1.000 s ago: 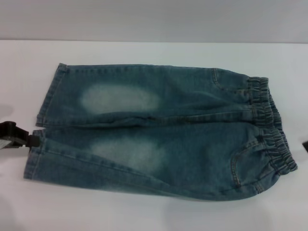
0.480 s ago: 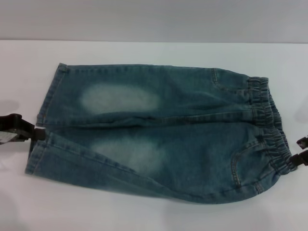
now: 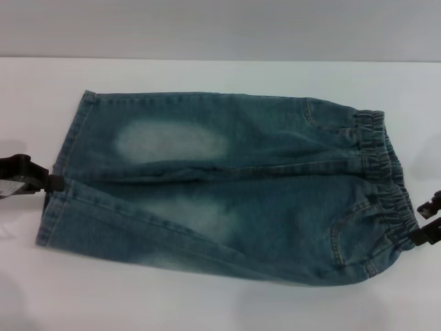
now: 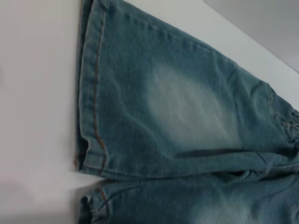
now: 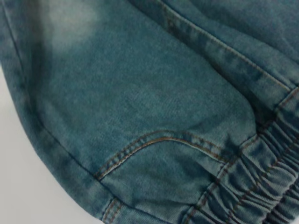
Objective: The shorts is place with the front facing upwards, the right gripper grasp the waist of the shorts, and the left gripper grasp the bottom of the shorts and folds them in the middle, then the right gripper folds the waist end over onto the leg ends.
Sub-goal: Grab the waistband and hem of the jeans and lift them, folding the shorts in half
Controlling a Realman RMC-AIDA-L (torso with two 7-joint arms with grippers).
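Blue denim shorts [image 3: 234,186] lie flat on the white table, front up, with the elastic waist [image 3: 386,179] at the right and the leg hems [image 3: 62,172] at the left. My left gripper [image 3: 55,184] is at the near leg's hem, at its inner corner, shut on the cloth, and a crease runs from there across that leg. My right gripper [image 3: 422,219] stands open at the near end of the waistband, its two fingers on either side of the edge. The left wrist view shows the shorts' hems [image 4: 91,116], and the right wrist view their pocket seam and waistband [image 5: 243,186].
The white table [image 3: 220,310] runs all round the shorts. A grey wall [image 3: 220,27] rises behind the table's far edge. Nothing else lies on the table.
The right gripper has come in from the right edge to the waistband. The left gripper has lifted the near leg's hem a little, and that leg has drawn up slightly and creased.
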